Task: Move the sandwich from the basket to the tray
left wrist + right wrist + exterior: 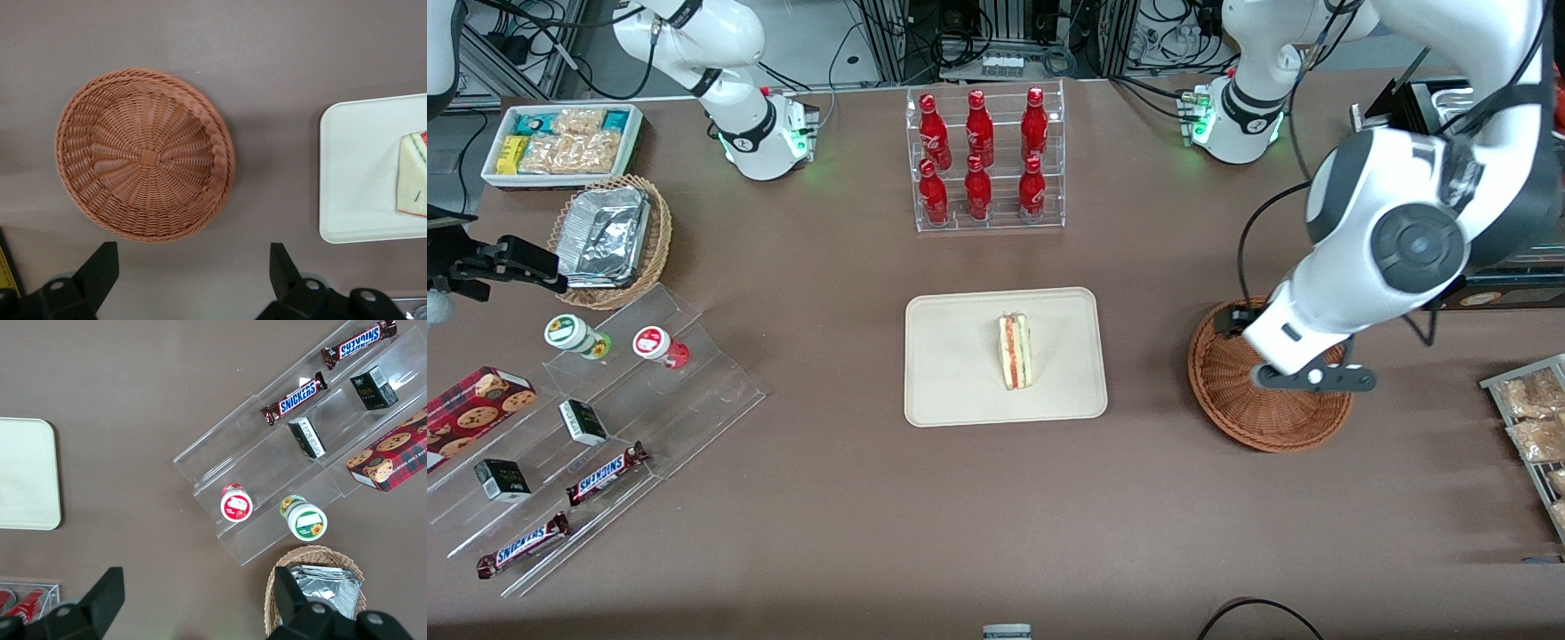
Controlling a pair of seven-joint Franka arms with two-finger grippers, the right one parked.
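Front view: the sandwich (1016, 351) lies on the tray (951, 373), slightly toward the 3 o'clock side of the tray's centre, with its red and green filling edge facing up and its long axis running from 12 to 6 o'clock. The tray rests flat on the brown desk (854, 516) near its middle. At 3 o'clock from the tray, well apart from it, sits the basket (1263, 418), a round reddish-brown wicker bowl; nothing is seen inside it. The working arm's wrist hangs over the basket and covers part of its rim.

Left wrist view: the gripper (193, 280) hovers above the basket (145, 163). Its two black fingers (100, 270) stand wide apart, so the jaws are released and hold nothing. The woven floor of the basket is fully exposed. The tray (360, 173) shows with the sandwich (413, 175) resting on it.

At 12 o'clock from the tray stands a clear rack of red bottles (983, 156). Toward the parked arm's end of the desk lie a tan wicker basket of foil trays (609, 240), a white bin of snack packets (560, 142), and a clear stepped stand (605, 444) carrying Snickers bars (605, 474) and small cups.
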